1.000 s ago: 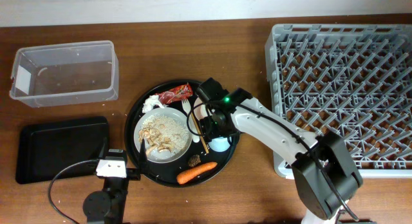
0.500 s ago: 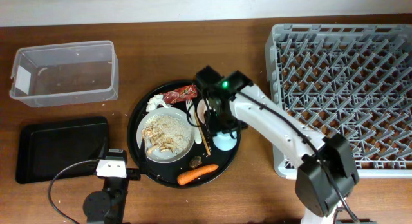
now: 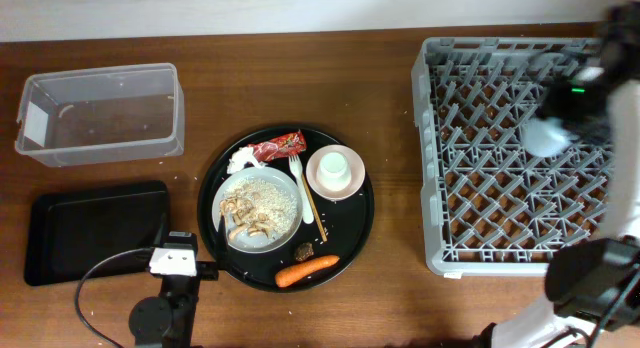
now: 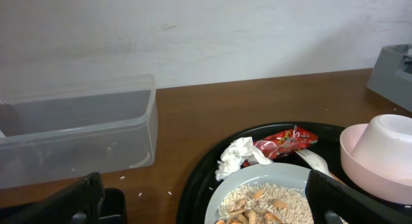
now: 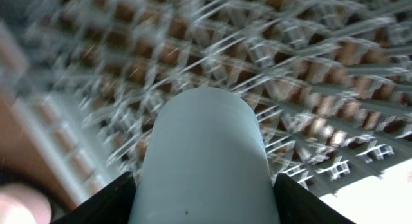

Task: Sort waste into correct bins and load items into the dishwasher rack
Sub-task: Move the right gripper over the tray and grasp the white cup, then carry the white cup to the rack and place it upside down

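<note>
My right gripper [image 3: 570, 106] is shut on the light blue cup [image 3: 547, 138] and holds it above the grey dishwasher rack [image 3: 470, 243]. In the right wrist view the cup [image 5: 206, 153] fills the space between the fingers [image 5: 206, 205], with the blurred rack [image 5: 309, 63] behind. On the round black tray lie the plate [image 3: 232, 235] with rice [image 3: 262, 200], the red wrapper [image 3: 277, 145], tissue [image 3: 238, 160], fork [image 3: 300, 186], carrot [image 3: 305, 271], dark lump [image 3: 303, 251], and the pink bowl [image 3: 322, 182] with the small white cup [image 3: 337, 169] in it. My left gripper [image 4: 206, 208] is open, raised at the plate's front left.
The clear tub [image 3: 100, 113] stands at the back left, and the flat black tray [image 3: 95, 233] in front of it. The round black tray [image 3: 355, 223] sits mid-table. The left arm's base [image 3: 165, 308] is at the front edge.
My right gripper took the blue cup off the round tray and swung it far right, over the rack. The left arm has not moved.
</note>
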Controlling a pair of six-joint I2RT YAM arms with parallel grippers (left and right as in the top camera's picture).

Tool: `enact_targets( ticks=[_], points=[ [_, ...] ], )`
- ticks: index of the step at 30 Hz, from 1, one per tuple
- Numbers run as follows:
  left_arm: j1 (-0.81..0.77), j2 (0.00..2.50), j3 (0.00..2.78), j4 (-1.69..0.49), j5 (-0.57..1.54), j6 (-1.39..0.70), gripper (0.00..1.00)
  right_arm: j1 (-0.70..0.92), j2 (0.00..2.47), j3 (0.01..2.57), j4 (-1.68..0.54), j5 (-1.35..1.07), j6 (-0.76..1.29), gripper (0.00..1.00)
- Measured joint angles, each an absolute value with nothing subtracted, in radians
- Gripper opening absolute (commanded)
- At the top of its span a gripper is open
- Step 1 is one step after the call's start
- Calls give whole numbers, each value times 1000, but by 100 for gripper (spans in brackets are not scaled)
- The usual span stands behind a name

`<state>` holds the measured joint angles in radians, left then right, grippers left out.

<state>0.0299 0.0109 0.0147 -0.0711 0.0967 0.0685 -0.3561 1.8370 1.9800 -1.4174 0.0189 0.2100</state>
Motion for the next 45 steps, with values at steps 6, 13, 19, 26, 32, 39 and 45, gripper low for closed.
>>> enact_targets(
  ticks=[6, 13, 19, 26, 32, 39, 45],
  points=[
    [30, 11, 15, -71, 97, 68, 99, -715, 1924, 1980, -1378, -19, 205, 70],
    [30, 11, 15, -71, 97, 68, 99, -739, 2015, 1980, -1349, -65, 200, 99],
    [30, 11, 15, -71, 97, 68, 99, -711, 1964, 1980, -1400, -263, 166, 99],
    [30, 11, 15, -71, 97, 68, 99, -138, 1756, 1988, -1427, -459, -2, 99],
    [30, 11, 15, -71, 97, 68, 99, 402, 1949, 1989, -1235, -249, 62, 99],
    [30, 11, 15, -71, 97, 68, 99, 578, 2167, 1989, -1217, -14, 245, 97],
    [30, 11, 15, -71, 97, 68, 99, 578, 2249, 1989, -1218, 19, 311, 84]
  ],
)
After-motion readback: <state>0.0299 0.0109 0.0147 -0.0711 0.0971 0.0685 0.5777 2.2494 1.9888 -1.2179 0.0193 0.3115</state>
